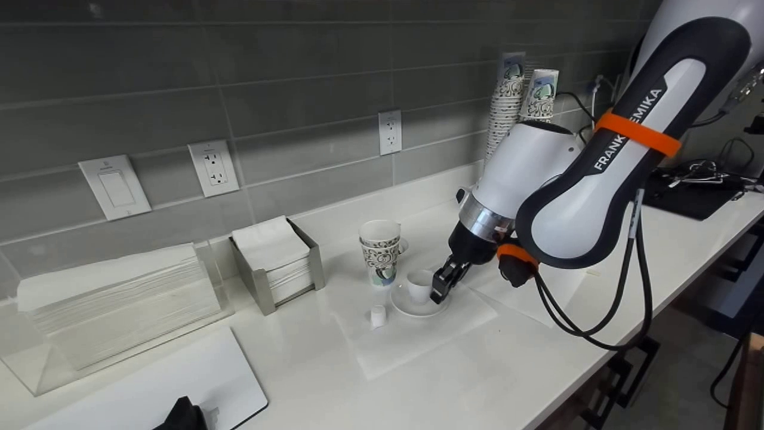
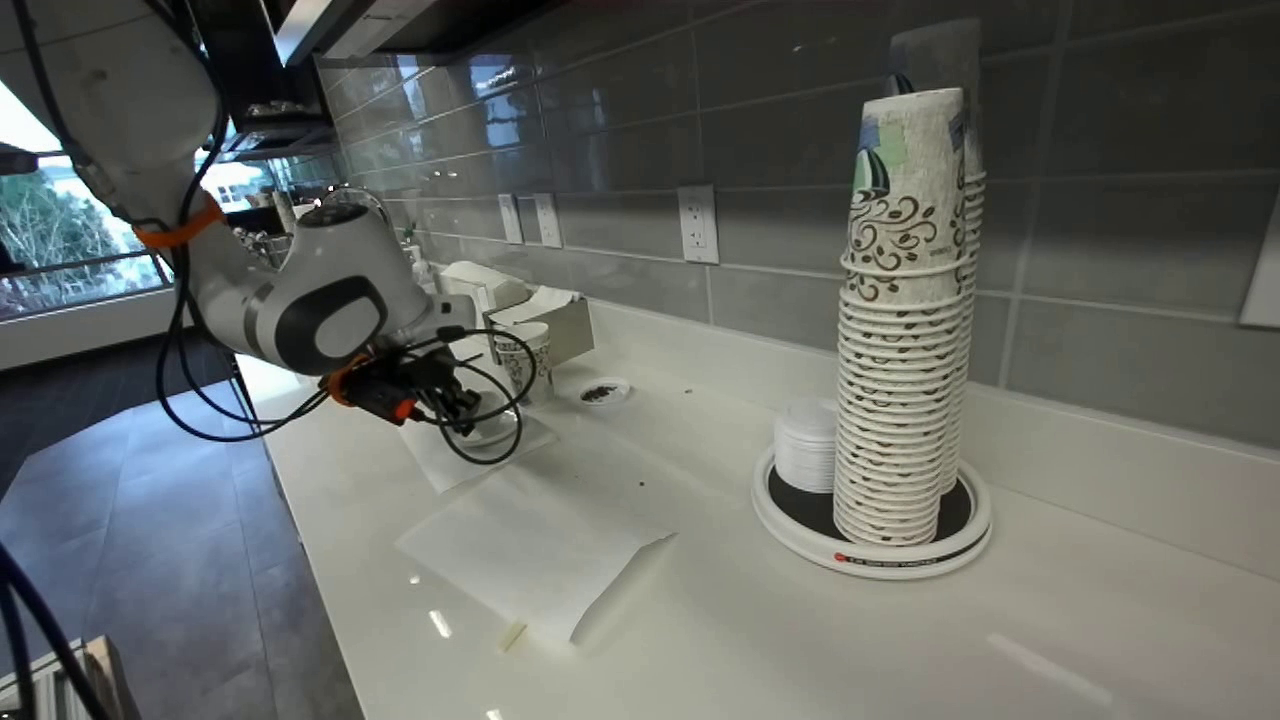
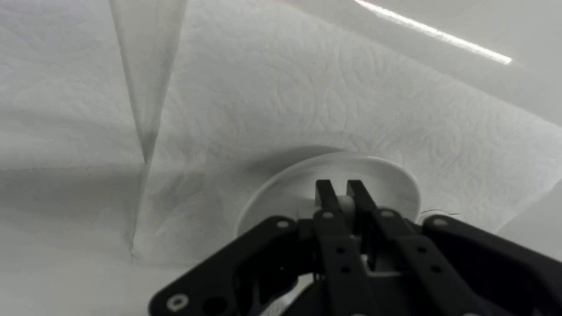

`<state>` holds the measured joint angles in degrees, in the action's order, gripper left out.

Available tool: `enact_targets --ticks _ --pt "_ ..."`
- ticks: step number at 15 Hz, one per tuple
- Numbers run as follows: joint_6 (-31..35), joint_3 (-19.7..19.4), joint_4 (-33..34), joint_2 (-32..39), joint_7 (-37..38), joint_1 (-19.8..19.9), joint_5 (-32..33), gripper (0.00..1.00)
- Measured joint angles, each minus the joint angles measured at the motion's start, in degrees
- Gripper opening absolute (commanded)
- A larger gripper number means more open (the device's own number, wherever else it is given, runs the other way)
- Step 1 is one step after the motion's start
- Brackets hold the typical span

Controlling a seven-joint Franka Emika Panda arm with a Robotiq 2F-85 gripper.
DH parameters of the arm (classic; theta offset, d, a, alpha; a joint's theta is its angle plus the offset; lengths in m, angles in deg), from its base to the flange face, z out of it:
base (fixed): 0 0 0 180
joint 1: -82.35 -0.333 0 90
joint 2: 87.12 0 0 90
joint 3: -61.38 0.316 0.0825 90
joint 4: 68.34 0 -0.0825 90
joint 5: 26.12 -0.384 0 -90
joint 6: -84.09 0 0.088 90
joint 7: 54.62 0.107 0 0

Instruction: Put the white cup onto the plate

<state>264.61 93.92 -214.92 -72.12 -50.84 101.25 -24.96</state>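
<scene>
1. Left, in an exterior view: clear bin [image 1: 216, 278] of paper towels [image 1: 119, 286].
2. Right of it: napkins [image 1: 271, 242] in a metal holder [image 1: 262, 291].
3. Nearer, left: flat white board [image 1: 191, 370].
4. Right, in an exterior view: patterned cups [image 2: 895, 380] stacked on a round tray [image 2: 880, 568].

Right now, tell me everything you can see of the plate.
The plate is small, round, white and smooth, ceramic by its look, with a raised rim. It lies level on a white embossed paper sheet. The white cup seems to stand upright at its middle, hiding part. In the wrist view the gripper hides much of it; whether the two touch, I can't tell.
</scene>
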Motion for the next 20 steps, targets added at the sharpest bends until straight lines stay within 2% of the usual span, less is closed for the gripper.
enact_targets --ticks 5,12,13,15,20 --pt "-0.2 4.0 0.1 0.9 -1.2 3.6 0.0 0.03" --pt "-0.9 4.2 0.1 0.8 -1.3 4.5 0.0 0.03" --pt "-0.9 4.2 0.1 0.8 -1.3 4.6 0.0 0.36" --pt "-1.1 4.2 0.2 0.8 -1.3 4.6 0.0 0.42" --pt "-1.6 5.3 0.3 0.8 -1.6 5.3 0.0 0.77"
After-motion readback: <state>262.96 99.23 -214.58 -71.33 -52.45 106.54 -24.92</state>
